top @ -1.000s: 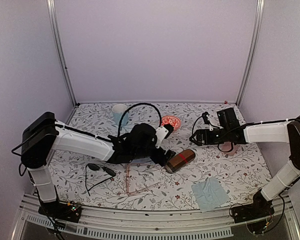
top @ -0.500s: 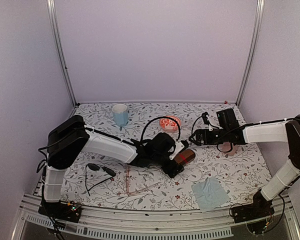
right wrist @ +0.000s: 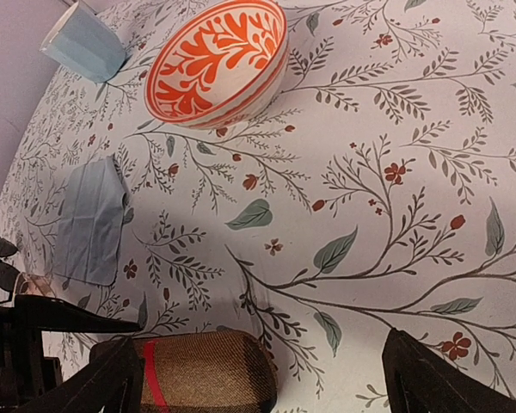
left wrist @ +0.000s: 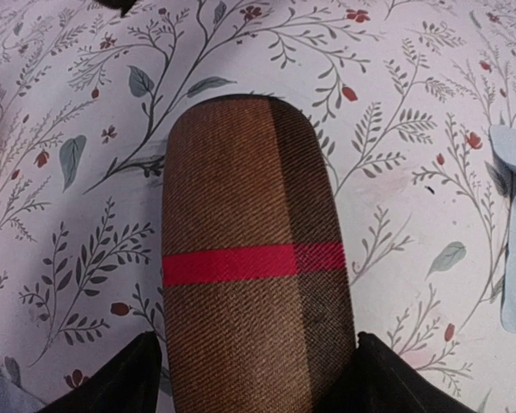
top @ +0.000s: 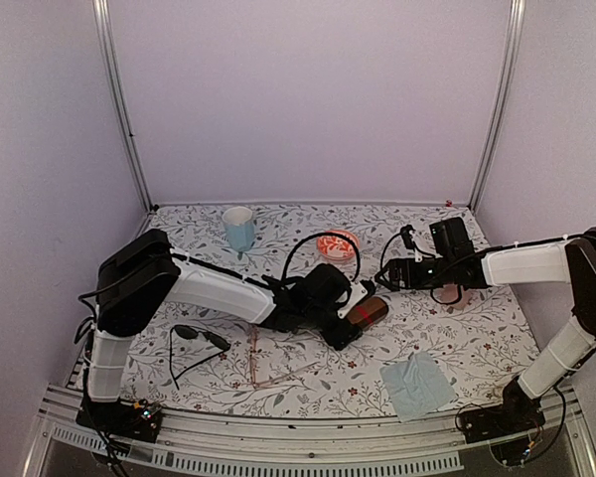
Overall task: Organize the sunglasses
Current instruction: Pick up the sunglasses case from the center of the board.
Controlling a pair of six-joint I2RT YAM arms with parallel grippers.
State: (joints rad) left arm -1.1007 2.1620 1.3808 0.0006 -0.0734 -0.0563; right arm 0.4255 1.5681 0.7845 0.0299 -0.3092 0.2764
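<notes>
Left end effector (top: pixel 350 326) straddles the brown case (top: pixel 370 312); whether it grips, I cannot tell. Right end effector (top: pixel 387 274) stands open. Black sunglasses (top: pixel 201 338) and pinkish sunglasses (top: pixel 254 356) lie near-left of the left end effector, the closer arm.

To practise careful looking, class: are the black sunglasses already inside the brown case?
No, the black sunglasses lie unfolded on the table, apart from the brown case.

soft, even, faintly violet light casts only weak shadows; the overhead view is grainy, the wrist views sharper yet edge-warped.
</notes>
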